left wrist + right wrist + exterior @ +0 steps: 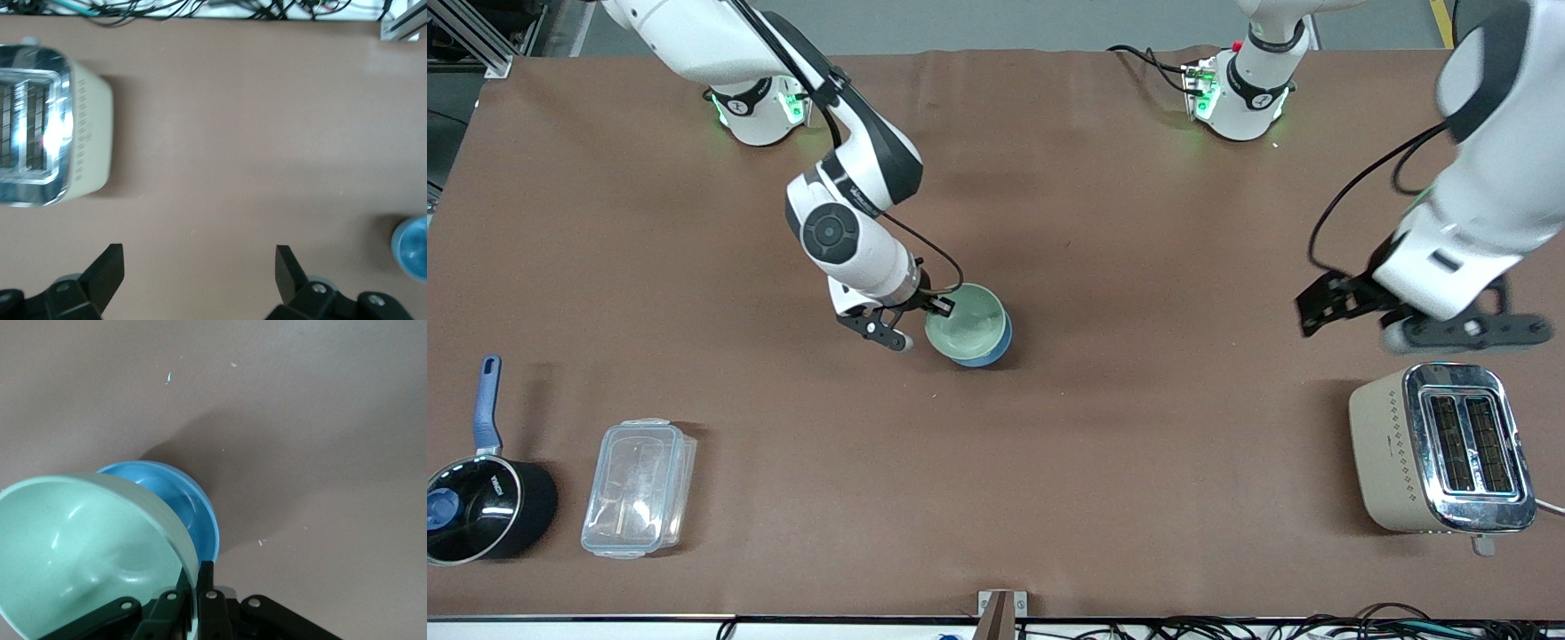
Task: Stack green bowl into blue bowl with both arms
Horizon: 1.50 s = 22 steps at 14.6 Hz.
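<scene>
My right gripper (941, 308) is shut on the rim of the pale green bowl (966, 322) and holds it tilted over the blue bowl (998, 348) in the middle of the table. The green bowl covers most of the blue one, and I cannot tell if they touch. In the right wrist view one finger is inside and one outside the green bowl's (87, 547) rim at my right gripper (199, 587), with the blue bowl (193, 503) just under it. My left gripper (1352, 316) hangs open and empty over the table beside the toaster, also in its own view (199, 259). The blue bowl shows at that view's edge (412, 248).
A beige and chrome toaster (1440, 449) stands at the left arm's end, near the front camera; it shows in the left wrist view (53, 127) too. A black saucepan with a blue handle (480, 507) and a clear lidded container (639, 489) sit at the right arm's end.
</scene>
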Each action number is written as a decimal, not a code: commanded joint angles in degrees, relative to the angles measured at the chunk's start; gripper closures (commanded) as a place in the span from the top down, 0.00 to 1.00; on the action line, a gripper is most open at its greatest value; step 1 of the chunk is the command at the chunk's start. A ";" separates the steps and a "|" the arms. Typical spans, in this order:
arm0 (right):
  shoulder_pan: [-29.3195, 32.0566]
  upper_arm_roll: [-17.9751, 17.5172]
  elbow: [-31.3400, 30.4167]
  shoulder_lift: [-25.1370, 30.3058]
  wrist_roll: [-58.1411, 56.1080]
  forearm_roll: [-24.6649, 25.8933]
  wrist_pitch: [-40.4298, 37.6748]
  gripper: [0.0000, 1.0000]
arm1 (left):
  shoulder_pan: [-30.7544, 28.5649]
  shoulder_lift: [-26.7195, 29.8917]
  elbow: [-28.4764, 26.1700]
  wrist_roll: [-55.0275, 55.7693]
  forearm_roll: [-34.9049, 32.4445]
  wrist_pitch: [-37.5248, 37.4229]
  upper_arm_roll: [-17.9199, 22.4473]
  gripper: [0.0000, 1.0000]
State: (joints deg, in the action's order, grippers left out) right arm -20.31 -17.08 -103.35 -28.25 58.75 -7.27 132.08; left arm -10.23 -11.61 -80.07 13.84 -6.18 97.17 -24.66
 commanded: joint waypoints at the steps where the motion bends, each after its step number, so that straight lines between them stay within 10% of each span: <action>1: -0.34 -0.23 1.66 -1.98 1.98 1.38 1.24 0.00 | -2.95 5.00 -2.28 -5.91 1.87 -3.73 0.05 1.00; 8: -0.17 -0.15 1.05 -2.60 2.07 2.78 1.16 0.00 | 9.08 12.39 -7.30 -13.31 3.37 -7.25 17.18 1.00; 18: -0.78 -0.15 -1.05 -4.19 2.16 3.49 5.80 0.07 | 9.09 10.56 -6.86 -12.43 4.16 -4.80 16.75 1.00; 19: -0.61 -0.15 -1.32 -4.19 2.16 3.49 5.73 0.17 | 9.09 10.38 -6.68 -12.43 4.16 -4.80 16.75 1.00; 22: -0.43 -0.15 -1.33 -4.19 1.99 3.49 5.38 0.92 | 9.09 10.38 -6.68 -12.43 4.16 -4.27 16.75 1.00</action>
State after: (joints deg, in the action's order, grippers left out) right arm -21.00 -16.83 -103.85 -32.94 59.55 -4.64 136.77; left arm -1.41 -1.46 -86.80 1.33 -3.16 92.31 -8.30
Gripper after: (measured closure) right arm 0.767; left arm 0.000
